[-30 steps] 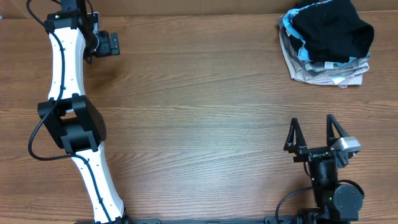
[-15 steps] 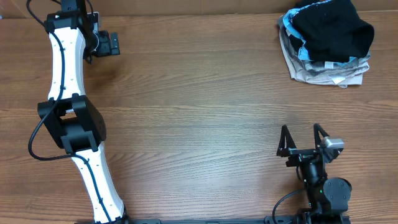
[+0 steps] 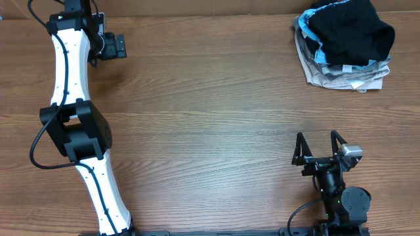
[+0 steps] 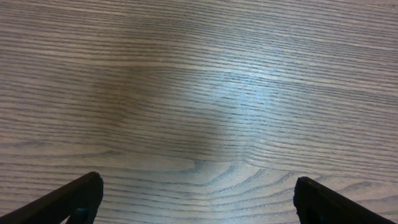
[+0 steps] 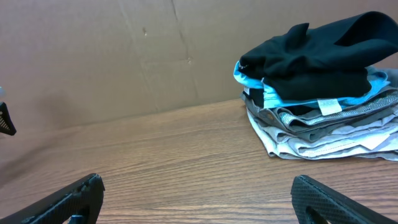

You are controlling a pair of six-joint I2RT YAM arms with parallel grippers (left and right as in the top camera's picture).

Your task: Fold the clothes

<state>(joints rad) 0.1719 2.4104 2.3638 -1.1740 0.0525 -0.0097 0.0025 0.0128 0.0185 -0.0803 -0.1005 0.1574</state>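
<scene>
The clothes [image 3: 351, 29], a plain black garment, lie bunched on top of a stack at the table's far right corner. The right wrist view shows them [image 5: 311, 53] ahead and to the right, well away from my fingers. My right gripper [image 3: 318, 139] stands open near the front edge, below the stack, and its jaws [image 5: 196, 196] have only bare wood between them. My left arm reaches to the far left corner, its wrist [image 3: 110, 46] by the back edge. The left gripper [image 4: 196, 196] is open over bare wood, holding nothing.
Under the black garment lie a light-blue shirt [image 5: 252, 78] and folded grey and beige garments [image 5: 323, 134]. A brown cardboard wall [image 5: 124, 56] runs along the table's back edge. The wooden table [image 3: 210, 118] lies between the arms.
The right gripper has drawn back a little toward the front edge and to the left, then held still. The left arm and the stack have not moved.
</scene>
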